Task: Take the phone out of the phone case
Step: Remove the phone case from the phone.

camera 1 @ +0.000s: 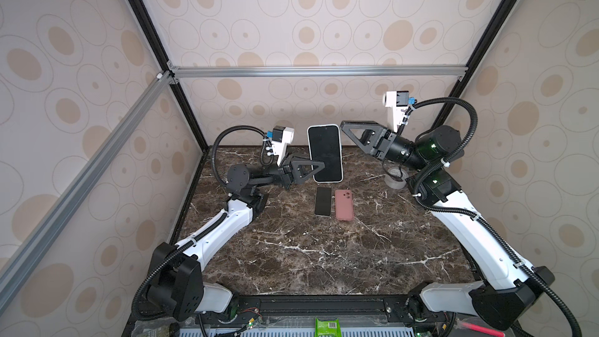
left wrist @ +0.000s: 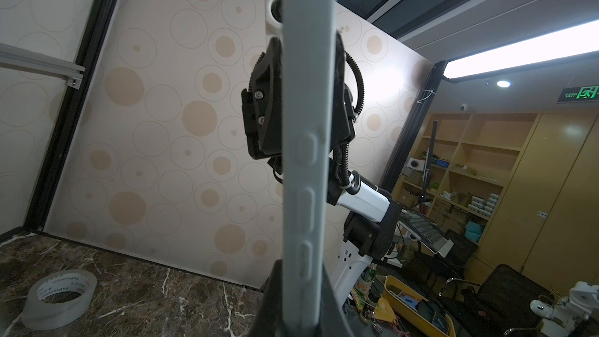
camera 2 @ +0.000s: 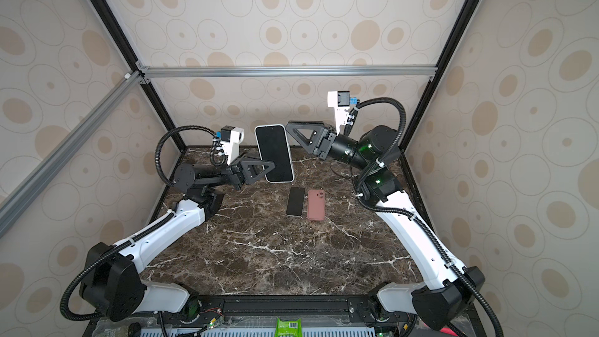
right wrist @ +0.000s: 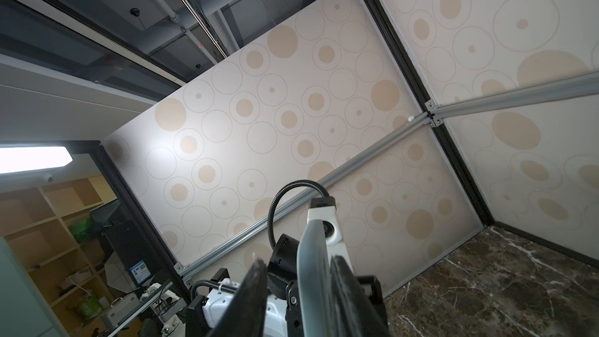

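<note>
A black-screened phone in a white phone case (camera 1: 325, 153) (camera 2: 274, 153) is held upright above the back of the table, screen toward the top cameras. My left gripper (camera 1: 319, 166) (camera 2: 270, 166) is shut on its lower left side. In the left wrist view the case's pale edge with raised side buttons (left wrist: 304, 157) runs up from between my left gripper (left wrist: 299, 286). My right gripper (camera 1: 343, 124) (camera 2: 289, 124) is at the phone's upper right corner. In the right wrist view the case edge (right wrist: 311, 270) stands between the jaws of the right gripper (right wrist: 298, 259), close against one finger (right wrist: 346, 286), with a gap to the other finger (right wrist: 256, 286).
A bare black phone (camera 1: 323, 201) and a pink case (camera 1: 344, 204) lie side by side on the marble table (camera 1: 324, 254), below the held phone. A roll of clear tape (camera 1: 395, 178) (left wrist: 58, 299) sits under the right arm. Patterned walls enclose three sides.
</note>
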Available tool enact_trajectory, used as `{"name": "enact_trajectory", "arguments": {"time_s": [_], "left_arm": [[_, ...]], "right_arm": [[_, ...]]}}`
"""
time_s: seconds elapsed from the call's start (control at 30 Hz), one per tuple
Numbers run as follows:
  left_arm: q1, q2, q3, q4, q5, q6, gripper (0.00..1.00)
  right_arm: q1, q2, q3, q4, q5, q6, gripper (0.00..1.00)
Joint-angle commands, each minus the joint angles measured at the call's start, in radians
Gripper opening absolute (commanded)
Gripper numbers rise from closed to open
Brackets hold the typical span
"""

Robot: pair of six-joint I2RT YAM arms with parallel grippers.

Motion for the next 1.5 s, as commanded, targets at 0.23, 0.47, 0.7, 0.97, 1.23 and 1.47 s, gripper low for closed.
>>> {"name": "enact_trajectory", "arguments": {"time_s": [0.23, 0.47, 0.7, 0.97, 1.23, 1.47], "left_arm": [[-0.013, -0.009, 0.027, 0.093, 0.027, -0.003, 0.00], [-0.017, 0.001, 0.032, 0.083, 0.026, 0.001, 0.00], [-0.019, 0.001, 0.031, 0.073, 0.025, 0.010, 0.00], [-0.018, 0.006, 0.033, 0.115, 0.020, -0.016, 0.00], [-0.019, 0.055, 0.104, 0.200, 0.026, -0.087, 0.00], [-0.027, 0.086, 0.149, 0.263, 0.039, -0.142, 0.00]], "right_arm": [[-0.001, 0.003, 0.013, -0.007, -0.065, 0.031, 0.31], [0.000, 0.007, 0.013, 0.004, -0.082, 0.046, 0.30], [0.003, 0.016, 0.007, 0.025, -0.092, 0.069, 0.23], [0.013, 0.027, -0.018, 0.122, -0.094, 0.153, 0.11], [0.054, 0.033, -0.065, 0.118, -0.070, 0.203, 0.00], [0.073, 0.031, -0.141, 0.137, -0.004, 0.311, 0.00]]}}
